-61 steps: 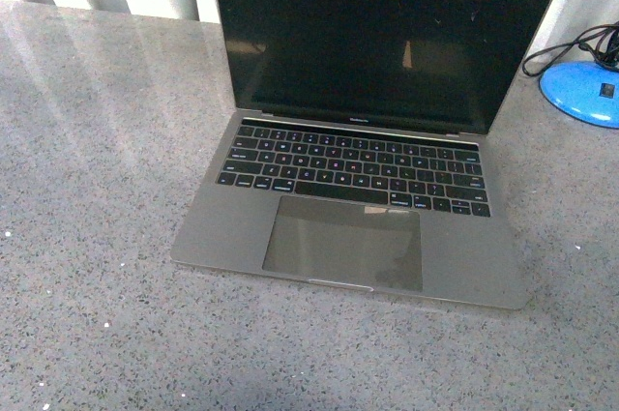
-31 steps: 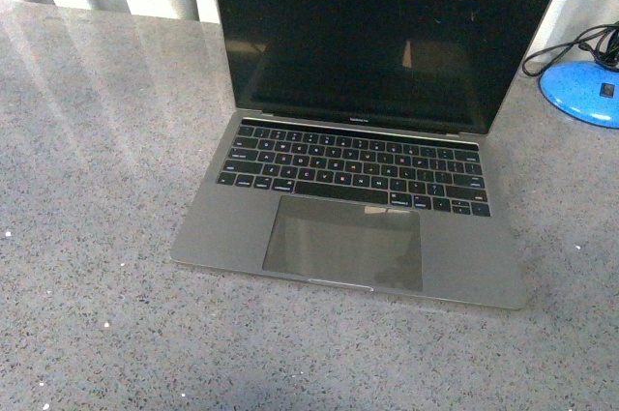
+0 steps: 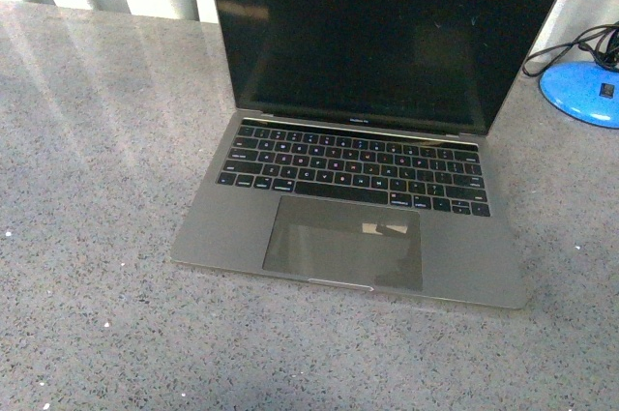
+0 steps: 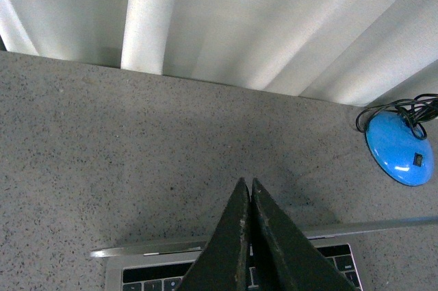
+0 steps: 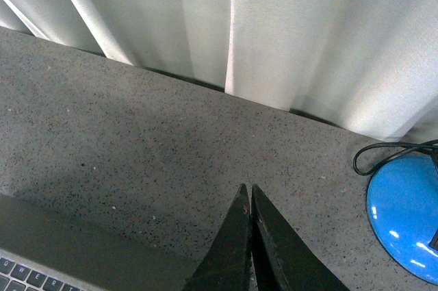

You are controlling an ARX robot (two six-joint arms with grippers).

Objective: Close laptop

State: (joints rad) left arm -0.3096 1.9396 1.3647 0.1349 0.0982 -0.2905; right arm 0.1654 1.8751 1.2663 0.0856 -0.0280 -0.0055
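Left fingers and right fingers are pressed together; the laptop has its lid edge crossing just beneath the left ones.

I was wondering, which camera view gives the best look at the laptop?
The front view: the laptop shows almost whole, open, with dark screen, keyboard and trackpad. The left wrist view catches only its lid edge and a strip of keys behind the shut left gripper; the right wrist view shows just a corner.

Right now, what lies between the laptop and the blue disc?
Front view: only bare speckled countertop between laptop and blue disc; a black cable loops beside it.
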